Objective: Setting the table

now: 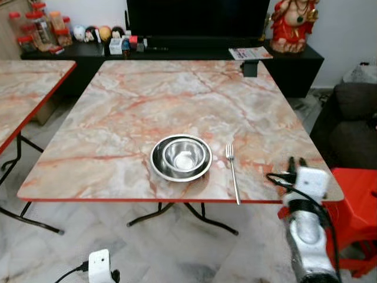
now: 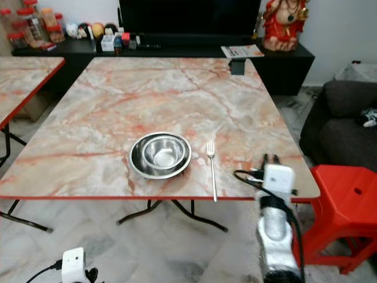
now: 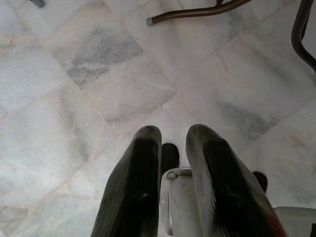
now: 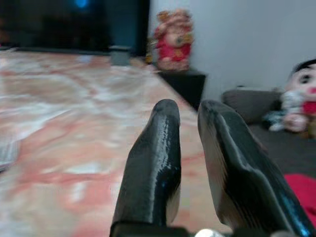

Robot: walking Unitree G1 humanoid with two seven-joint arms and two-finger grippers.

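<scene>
Left eye view shows a marble table (image 1: pixel 129 100) with a steel bowl (image 1: pixel 185 155) sitting inside a steel plate (image 1: pixel 160 168) near the front edge. A fork (image 1: pixel 233 174) lies just beside them at 3 o'clock, flat and apart. The right gripper (image 1: pixel 296 163) hovers over the table's corner, fingers a little apart, holding nothing. The left gripper (image 3: pixel 170 148) hangs low over the floor, also a little apart. I think the fork is thin, hard and slippery; pinch it across the middle of the handle.
</scene>
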